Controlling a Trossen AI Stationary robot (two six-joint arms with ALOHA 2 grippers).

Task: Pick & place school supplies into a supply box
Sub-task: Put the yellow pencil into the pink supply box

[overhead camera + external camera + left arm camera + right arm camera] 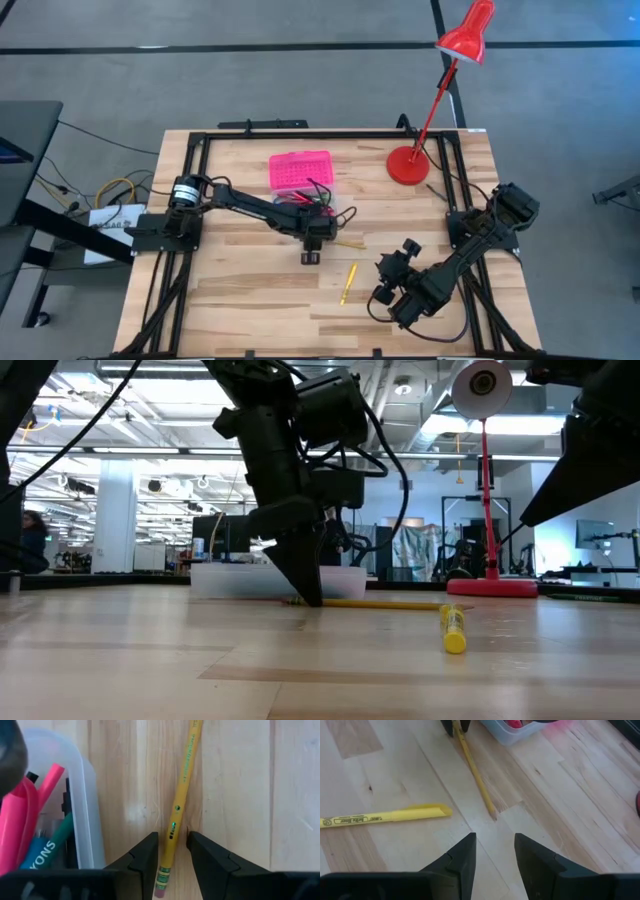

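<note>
Even, bright overhead light; soft shadows on the counter. Low view: ceiling lights glare, arm silhouetted, foreground blurred. Left wrist view: box edge and claw slightly soft.

Yellow pencil flat on the wood at frame centre, eraser end low. Yellow highlighter lying loose at lower centre, apart from the pencil. Pink-lidded supply box open at upper centre, clear base holding pink and green markers.
</note>
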